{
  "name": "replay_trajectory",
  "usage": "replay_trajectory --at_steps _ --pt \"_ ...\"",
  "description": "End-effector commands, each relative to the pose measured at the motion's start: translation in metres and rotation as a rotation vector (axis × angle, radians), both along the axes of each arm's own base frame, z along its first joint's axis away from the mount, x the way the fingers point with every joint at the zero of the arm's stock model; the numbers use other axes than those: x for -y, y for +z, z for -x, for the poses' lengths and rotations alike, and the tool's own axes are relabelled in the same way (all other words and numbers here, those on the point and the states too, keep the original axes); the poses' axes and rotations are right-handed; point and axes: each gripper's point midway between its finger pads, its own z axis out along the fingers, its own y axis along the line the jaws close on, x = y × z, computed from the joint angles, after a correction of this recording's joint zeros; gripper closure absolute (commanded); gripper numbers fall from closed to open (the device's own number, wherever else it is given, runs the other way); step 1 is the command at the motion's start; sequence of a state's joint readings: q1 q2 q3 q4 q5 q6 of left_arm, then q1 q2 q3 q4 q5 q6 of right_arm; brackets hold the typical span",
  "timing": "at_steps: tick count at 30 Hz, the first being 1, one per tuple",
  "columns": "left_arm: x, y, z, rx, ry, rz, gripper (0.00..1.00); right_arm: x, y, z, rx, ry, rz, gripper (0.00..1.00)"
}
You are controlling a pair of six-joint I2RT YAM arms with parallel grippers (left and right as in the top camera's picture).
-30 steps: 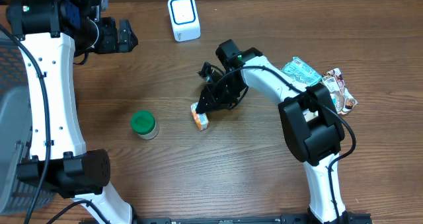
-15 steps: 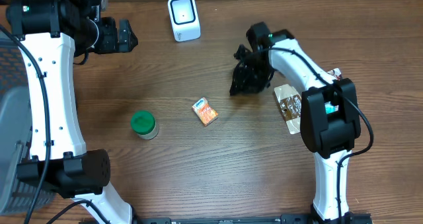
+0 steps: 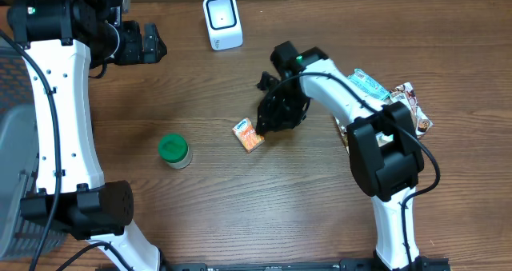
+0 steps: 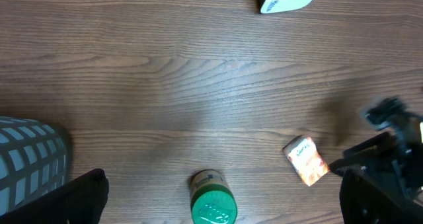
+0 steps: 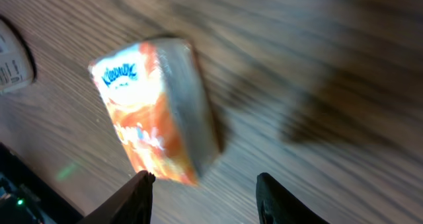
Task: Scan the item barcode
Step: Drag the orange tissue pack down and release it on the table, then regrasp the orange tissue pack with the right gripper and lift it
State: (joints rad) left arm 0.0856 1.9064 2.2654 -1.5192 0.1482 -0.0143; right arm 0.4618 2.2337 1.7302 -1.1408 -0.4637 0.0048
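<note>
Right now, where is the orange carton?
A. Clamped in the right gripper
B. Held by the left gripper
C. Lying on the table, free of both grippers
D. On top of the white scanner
C: the carton lies flat on the table, just ahead of the right gripper, whose fingers stand apart without touching it.

A small orange-and-white carton (image 3: pixel 249 134) with blue lettering lay flat on the wooden table (image 3: pixel 200 207) near its middle. Nothing touched it. It sat askew, its long axis running from 11 to 5 o'clock in the overhead view, with the lettered end toward 11. The white scanner (image 3: pixel 222 21), with a blue-ringed face, stood well apart at the carton's 11 o'clock, near the far edge.
</note>
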Motion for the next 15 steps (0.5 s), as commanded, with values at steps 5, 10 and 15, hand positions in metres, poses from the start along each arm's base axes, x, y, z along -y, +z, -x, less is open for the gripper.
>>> replay_trajectory --at_steps 5,10,15 --pt "0.0 0.012 0.002 0.039 -0.024 -0.016 0.0 -0.003 -0.01 0.006 -0.021 -0.061 0.0 0.55" --pt "0.0 0.012 0.002 0.039 -0.024 -0.016 0.0 -0.003 -0.025 0.012 -0.046 -0.075 0.012 0.71" --pt "0.0 0.012 0.002 0.039 -0.024 -0.016 0.0 -0.014 -0.017 0.015 -0.072 -0.073 -0.059 0.96"
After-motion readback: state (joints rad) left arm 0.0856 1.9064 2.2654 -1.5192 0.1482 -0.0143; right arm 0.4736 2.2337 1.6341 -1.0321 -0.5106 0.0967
